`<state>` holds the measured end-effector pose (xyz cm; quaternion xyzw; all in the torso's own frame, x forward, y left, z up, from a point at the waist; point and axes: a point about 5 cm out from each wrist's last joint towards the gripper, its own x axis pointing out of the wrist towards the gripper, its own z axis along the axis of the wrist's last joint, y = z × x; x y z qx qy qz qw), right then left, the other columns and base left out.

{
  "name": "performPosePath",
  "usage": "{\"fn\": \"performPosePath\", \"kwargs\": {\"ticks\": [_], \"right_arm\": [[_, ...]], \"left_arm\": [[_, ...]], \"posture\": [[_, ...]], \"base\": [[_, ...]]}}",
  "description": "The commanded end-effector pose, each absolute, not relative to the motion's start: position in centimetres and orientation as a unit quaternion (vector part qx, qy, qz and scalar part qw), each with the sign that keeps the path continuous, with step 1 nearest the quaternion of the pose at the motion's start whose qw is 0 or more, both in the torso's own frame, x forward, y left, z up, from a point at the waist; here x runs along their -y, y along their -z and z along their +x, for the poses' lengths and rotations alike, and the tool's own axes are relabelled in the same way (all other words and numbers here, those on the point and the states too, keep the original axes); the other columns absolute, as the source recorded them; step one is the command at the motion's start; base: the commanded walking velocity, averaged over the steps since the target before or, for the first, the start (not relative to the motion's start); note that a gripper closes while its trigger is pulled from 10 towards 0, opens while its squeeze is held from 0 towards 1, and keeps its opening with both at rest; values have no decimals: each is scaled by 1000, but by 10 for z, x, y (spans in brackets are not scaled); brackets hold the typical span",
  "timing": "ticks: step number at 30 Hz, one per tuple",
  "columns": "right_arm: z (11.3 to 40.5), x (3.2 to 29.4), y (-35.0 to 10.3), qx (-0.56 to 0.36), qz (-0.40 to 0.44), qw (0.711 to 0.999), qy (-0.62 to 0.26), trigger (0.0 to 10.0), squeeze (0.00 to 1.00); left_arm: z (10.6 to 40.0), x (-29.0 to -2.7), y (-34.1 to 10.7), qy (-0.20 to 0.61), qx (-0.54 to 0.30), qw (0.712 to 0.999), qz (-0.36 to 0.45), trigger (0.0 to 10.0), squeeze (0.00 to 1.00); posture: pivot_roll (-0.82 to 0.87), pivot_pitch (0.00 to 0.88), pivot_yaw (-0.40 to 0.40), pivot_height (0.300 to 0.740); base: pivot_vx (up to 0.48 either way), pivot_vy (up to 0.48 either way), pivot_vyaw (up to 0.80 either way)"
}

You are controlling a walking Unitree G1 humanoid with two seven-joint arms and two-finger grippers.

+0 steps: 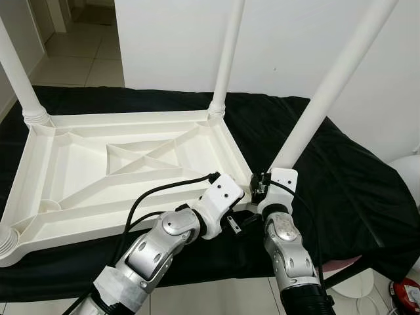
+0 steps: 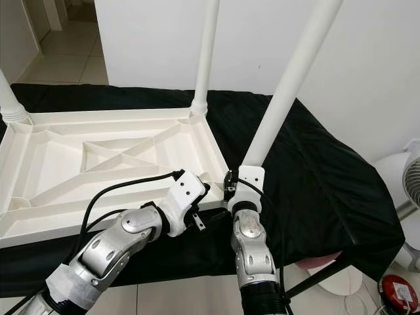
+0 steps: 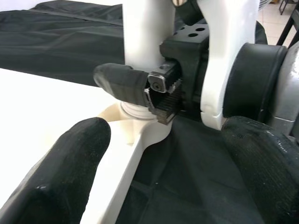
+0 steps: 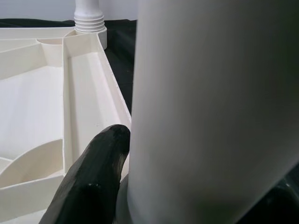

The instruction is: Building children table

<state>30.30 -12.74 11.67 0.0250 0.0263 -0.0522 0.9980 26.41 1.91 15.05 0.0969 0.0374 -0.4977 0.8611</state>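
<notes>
Underneath, black cloth (image 1: 328,170) covers the surface by white wall (image 1: 289,39).

black cloth (image 1: 341,177) under all | white wall (image 1: 295,46) behind | tiled floor (image 1: 79,52) far left | red object (image 1: 408,293) lower right

The table top (image 1: 118,164) lies upside down on the cloth-covered worktop (image 1: 341,190) before me. One leg (image 1: 226,59) stands at its far right corner, another leg (image 1: 16,72) at the far left. My right fingers (image 4: 93,182) close around the near right leg (image 1: 328,92), at its base. My left fingers (image 3: 60,172) sit just left of this corner.
</notes>
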Motion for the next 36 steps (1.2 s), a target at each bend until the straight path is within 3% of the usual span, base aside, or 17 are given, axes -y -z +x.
{"fn": "performPosePath", "kwargs": {"ticks": [1, 2, 3, 19, 20, 21, 36], "right_arm": [[295, 128, -97, -76, 35, 995, 60, 10000, 102], [295, 128, -97, -76, 35, 995, 60, 10000, 102], [296, 127, -100, -66, 41, 995, 55, 10000, 1000], [310, 144, -119, 4, 44, 999, -11, 10000, 1000], [313, 147, -120, 8, 41, 999, -34, 10000, 643], [315, 149, -121, 14, 36, 997, -67, 10000, 0], [329, 155, -126, 30, -26, 966, -257, 10000, 0]], "left_arm": [[261, -17, -153, 521, -31, 847, 103, 10000, 0], [261, -17, -153, 521, -31, 847, 103, 10000, 0], [262, -17, -153, 521, -31, 847, 103, 10000, 0], [263, -17, -156, 517, -26, 849, 103, 10000, 0], [263, -17, -156, 517, -26, 849, 103, 10000, 0], [263, -17, -157, 517, -25, 849, 103, 10000, 0], [263, -17, -158, 519, -28, 848, 103, 10000, 0]], "posture": [[-9, 0, -98, 740], [-9, 0, -98, 740], [-9, 0, -98, 740], [0, 0, -109, 740], [0, 0, -108, 740], [0, 0, -106, 740], [3, 0, -92, 740]], "base": [[0, 0, 0], [0, 0, 0], [0, 0, 0], [0, 0, 0], [0, 0, 0], [0, 0, 0], [0, 0, 0]]}}
